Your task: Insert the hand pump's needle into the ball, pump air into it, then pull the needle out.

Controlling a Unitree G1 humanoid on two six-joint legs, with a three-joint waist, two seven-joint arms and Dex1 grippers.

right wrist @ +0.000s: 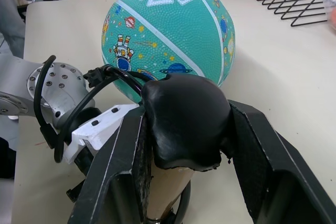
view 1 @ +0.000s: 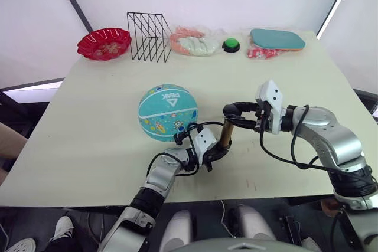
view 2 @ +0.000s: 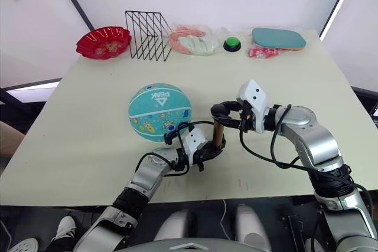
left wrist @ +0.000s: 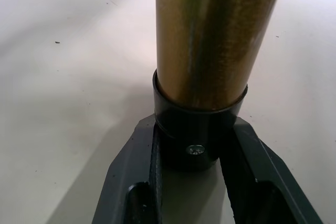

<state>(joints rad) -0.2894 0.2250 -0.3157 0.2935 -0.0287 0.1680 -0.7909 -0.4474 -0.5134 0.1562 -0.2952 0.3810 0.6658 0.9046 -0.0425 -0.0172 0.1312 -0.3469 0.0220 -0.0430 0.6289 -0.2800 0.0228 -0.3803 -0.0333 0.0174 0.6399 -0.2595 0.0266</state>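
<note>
The teal ball [view 1: 168,112] with a white logo rests on the table's middle. Just to its right the hand pump [view 1: 226,134] stands upright, its gold barrel [left wrist: 210,35] rising from a black end cap [left wrist: 197,129]. My left gripper [view 1: 217,151] is shut on that end cap at the table surface. My right gripper [view 1: 242,112] is shut on the black handle [right wrist: 184,119] at the pump's top. A thin black hose [view 1: 201,125] loops from the pump toward the ball's lower right side. I cannot make out the needle where the hose ends against the ball.
Along the table's far edge stand a red bowl [view 1: 104,43], a black wire rack [view 1: 149,37], a plastic bag [view 1: 194,42], a green button [view 1: 231,44] and a teal paddle [view 1: 277,39]. The pale table [view 1: 88,146] has open surface left of the ball.
</note>
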